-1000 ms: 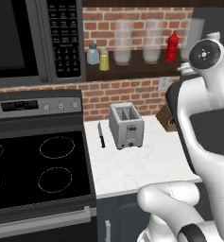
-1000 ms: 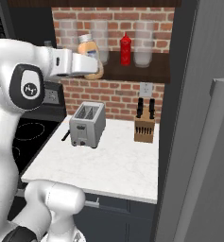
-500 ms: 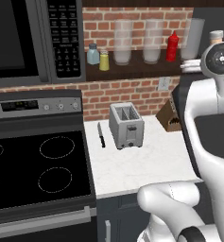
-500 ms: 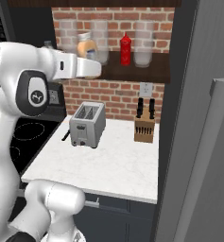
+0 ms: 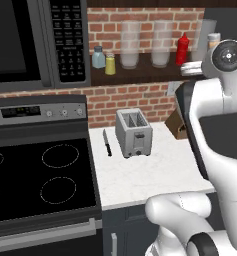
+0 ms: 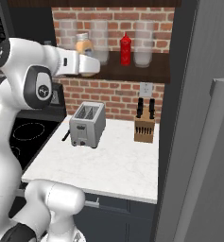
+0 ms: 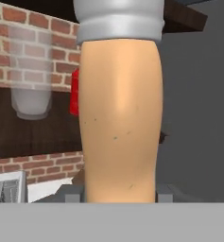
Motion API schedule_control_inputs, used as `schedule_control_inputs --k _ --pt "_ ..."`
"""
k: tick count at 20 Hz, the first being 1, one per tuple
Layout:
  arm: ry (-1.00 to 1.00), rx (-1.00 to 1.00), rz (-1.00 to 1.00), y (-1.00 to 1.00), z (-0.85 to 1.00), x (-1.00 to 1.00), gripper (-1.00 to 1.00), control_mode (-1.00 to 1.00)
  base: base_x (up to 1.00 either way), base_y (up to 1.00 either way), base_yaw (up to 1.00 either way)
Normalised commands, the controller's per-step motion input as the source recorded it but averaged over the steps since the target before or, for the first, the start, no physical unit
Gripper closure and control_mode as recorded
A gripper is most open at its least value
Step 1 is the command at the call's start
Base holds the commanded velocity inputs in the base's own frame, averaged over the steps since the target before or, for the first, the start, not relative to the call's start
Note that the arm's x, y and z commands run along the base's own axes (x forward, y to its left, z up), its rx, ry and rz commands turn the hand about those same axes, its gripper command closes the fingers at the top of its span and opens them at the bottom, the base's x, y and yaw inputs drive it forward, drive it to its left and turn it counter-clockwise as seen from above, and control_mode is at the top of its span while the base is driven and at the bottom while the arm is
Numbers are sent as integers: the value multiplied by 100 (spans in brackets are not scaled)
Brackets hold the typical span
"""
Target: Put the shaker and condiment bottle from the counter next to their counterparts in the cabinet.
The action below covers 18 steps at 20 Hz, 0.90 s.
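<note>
My gripper (image 6: 88, 62) is shut on the orange-tan condiment bottle (image 6: 85, 47) and holds it upright at shelf height in front of the cabinet (image 6: 132, 71). The hand view has the bottle (image 7: 120, 118) close up with its pale cap at the top. Just behind it there stands the red squeeze bottle (image 7: 74, 92), which is to the right of my hand in the right base view (image 6: 125, 48). The yellow-green shaker (image 5: 110, 64) stands on the shelf right beside the pale blue-grey shaker (image 5: 98, 56). The held bottle's cap (image 5: 213, 39) peeks over my arm.
Two frosted glass jars (image 5: 130, 45) (image 5: 161, 45) stand on the shelf between the shakers and the red bottle (image 5: 182, 49). On the counter (image 6: 118, 165) are a toaster (image 6: 87, 124), a knife (image 5: 107, 142) and a knife block (image 6: 144, 127). A stove (image 5: 35, 175) lies left, a tall grey panel (image 6: 203, 142) right.
My arm's upper joints have shifted a little to the right. The held bottle has stayed at nearly the same spot in front of the shelf.
</note>
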Motion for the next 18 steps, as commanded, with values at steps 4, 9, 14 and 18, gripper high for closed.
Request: schedule_control_inputs --k 4,9,14,18 --pt "1 15 9 -1 0 36 100 -100 0 0 0" --pt "0 15 9 -2 0 32 100 -100 0 0 0" --pt "1 2 9 2 -38 8 100 -100 0 0 0" --pt "-5 2 5 2 -17 15 100 -100 0 0 0"
